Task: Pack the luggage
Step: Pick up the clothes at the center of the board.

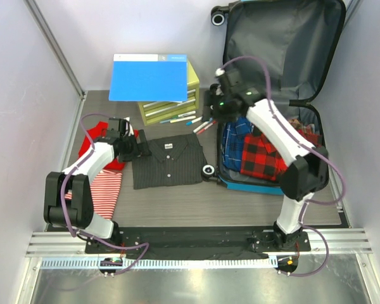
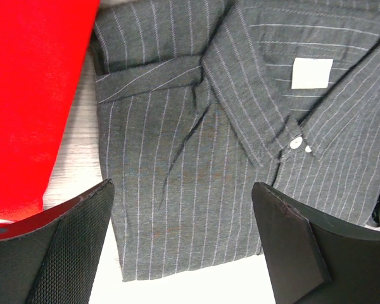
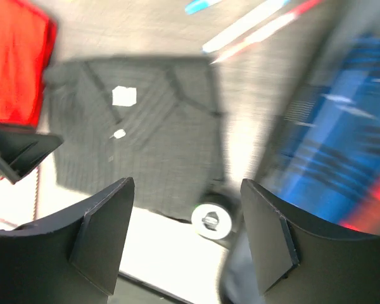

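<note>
**Item: luggage** (image 1: 280,44). Blue hard-shell case with a dark grey lining, lying open on the worktop (image 1: 240,204). The lid is raised at the far side, and one white wheel (image 3: 210,220) sits at the near left corner.

**Inside the luggage:** folded red-and-black plaid cloth (image 1: 259,158), with blue plaid cloth (image 1: 236,136) beside it.

**Left of the luggage, touching that wheel:** grey pinstriped shirt (image 1: 168,162), folded flat, collar and white label up.

**Farther left of the luggage:** red garment (image 1: 94,142), and nearer the arm bases a red-and-white striped garment (image 1: 107,190).

**Left of the luggage lid:**
- yellow-green drawer box (image 1: 177,106)
- blue folder (image 1: 149,77), resting on top of the box
- loose pens (image 1: 193,121), between the box and the luggage

**Left tool** (image 1: 134,144) (image 2: 183,196). Fingers wide apart and gripping nothing, above the shirt edge farthest from the luggage.

**Right tool** (image 1: 214,104) (image 3: 185,190). Fingers fairly wide apart and holding nothing, over the luggage's left rim. Its wrist view is blurred.
</note>
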`<state>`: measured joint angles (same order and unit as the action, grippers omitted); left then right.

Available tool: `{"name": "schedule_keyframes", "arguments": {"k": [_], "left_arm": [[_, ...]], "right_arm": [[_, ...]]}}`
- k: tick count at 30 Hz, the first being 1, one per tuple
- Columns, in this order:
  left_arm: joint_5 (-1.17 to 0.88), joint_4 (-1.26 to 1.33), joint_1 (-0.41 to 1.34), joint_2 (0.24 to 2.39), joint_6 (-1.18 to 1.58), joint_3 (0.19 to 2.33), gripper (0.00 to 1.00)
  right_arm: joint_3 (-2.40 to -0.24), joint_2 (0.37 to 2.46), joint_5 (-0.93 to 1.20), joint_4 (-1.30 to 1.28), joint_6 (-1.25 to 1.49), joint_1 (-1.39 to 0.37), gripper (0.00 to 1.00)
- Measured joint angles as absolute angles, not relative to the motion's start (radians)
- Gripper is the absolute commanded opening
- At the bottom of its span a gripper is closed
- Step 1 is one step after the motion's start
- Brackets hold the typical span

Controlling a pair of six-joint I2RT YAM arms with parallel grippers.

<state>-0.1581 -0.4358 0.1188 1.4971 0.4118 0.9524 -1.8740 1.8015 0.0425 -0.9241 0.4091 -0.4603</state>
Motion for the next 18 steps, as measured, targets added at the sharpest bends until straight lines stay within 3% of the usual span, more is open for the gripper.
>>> {"name": "schedule_keyframes", "arguments": {"k": [10,18], "left_arm": [[-0.163,-0.43,0.096,1.506,0.415,0.936,0.97],[-0.17,-0.423,0.096,1.506,0.415,0.93,0.96]], "right_arm": [[-2.001,2.167,0.091,-0.92,0.417,-0.602,0.73],[-2.025,2.256,0.014,-0.965,0.413,-0.609,0.73]]}}
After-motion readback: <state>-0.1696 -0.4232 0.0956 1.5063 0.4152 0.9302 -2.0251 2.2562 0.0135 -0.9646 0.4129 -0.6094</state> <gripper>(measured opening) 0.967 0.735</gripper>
